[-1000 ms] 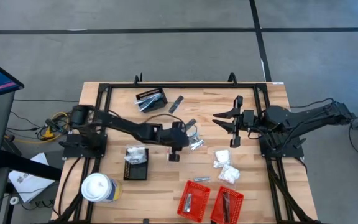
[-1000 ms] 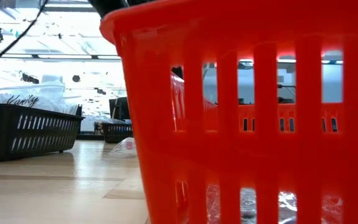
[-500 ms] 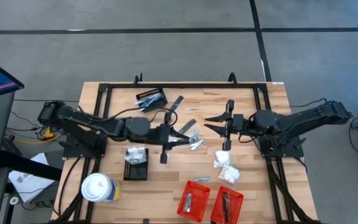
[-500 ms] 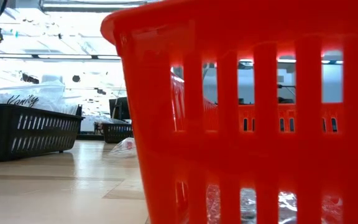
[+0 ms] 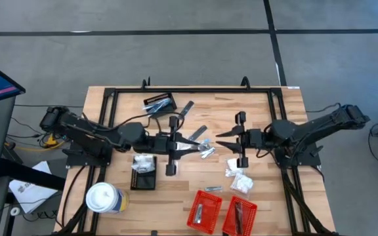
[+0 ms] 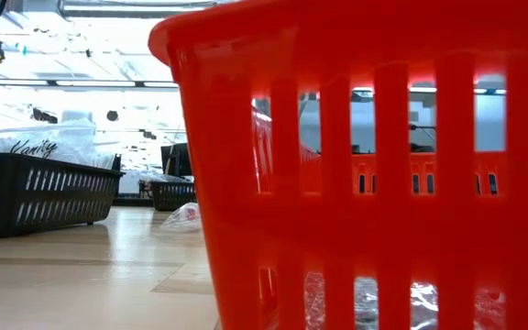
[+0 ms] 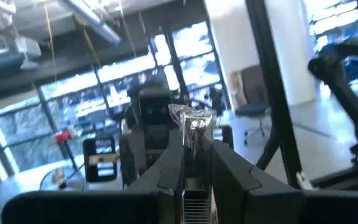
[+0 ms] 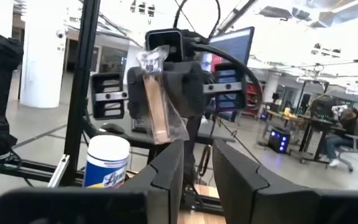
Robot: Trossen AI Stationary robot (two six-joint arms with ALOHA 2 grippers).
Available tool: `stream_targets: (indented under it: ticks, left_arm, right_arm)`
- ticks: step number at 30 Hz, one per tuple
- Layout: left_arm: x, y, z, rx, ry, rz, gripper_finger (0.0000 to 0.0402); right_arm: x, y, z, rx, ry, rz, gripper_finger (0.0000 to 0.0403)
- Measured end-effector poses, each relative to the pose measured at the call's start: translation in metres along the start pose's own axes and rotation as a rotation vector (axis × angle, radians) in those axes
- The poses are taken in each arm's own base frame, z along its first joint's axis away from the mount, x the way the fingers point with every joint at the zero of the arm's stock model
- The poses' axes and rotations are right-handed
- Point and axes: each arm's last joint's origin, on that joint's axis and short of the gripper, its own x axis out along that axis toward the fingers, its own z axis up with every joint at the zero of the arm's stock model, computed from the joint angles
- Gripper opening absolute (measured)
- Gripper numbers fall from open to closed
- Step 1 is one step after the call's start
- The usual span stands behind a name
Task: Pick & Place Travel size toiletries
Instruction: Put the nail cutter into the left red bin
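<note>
Your left hand (image 7: 191, 163) is pinched nearly shut on a clear-wrapped silvery sachet (image 7: 192, 127), which stands up between its fingers; in the high view that hand (image 5: 188, 144) sits at frame centre, well above the counter (image 5: 268, 196). Your right hand (image 8: 192, 163) is empty, its fingers slightly apart, right of centre in the high view (image 5: 225, 139).

Over the last second the left hand has risen well up over the counter, and the right hand has drifted lower left toward it. The two now face each other closely, which looks like a handover or a regrip, not yet a placement.

Count from above: two red baskets (image 5: 205, 211) at bottom centre, two black baskets (image 5: 144, 174) on the left, one white cup (image 5: 103, 198) at lower left, about three loose dark or silvery sticks (image 5: 186, 109) at upper centre, and what seem two or three white packets (image 5: 240, 178), though they overlap.
</note>
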Motion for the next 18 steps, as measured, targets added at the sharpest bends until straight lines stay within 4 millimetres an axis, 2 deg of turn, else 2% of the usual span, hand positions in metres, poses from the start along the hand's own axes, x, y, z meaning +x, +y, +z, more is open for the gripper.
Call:
stream_targets:
  ticks: [5,11,15,18]
  left_arm:
    - [0.002,0.016,-0.002,-0.038,-0.056,-0.047,0.0046]
    - [0.007,0.03,-0.011,-0.05,-0.059,-0.074,0.0046]
    - [0.012,0.029,-0.023,-0.057,-0.027,-0.091,0.0046]
    - [0.013,0.029,-0.023,-0.057,-0.03,-0.093,0.0046]
  right_arm:
    - [0.005,0.006,0.0,-0.001,0.013,0.004,0.0114]
    - [0.021,0.01,0.002,0.024,0.027,-0.037,0.021]
    - [0.033,0.013,0.0,0.021,0.056,-0.032,0.0256]
    - [0.042,0.016,0.0,0.032,0.085,-0.026,0.0266]
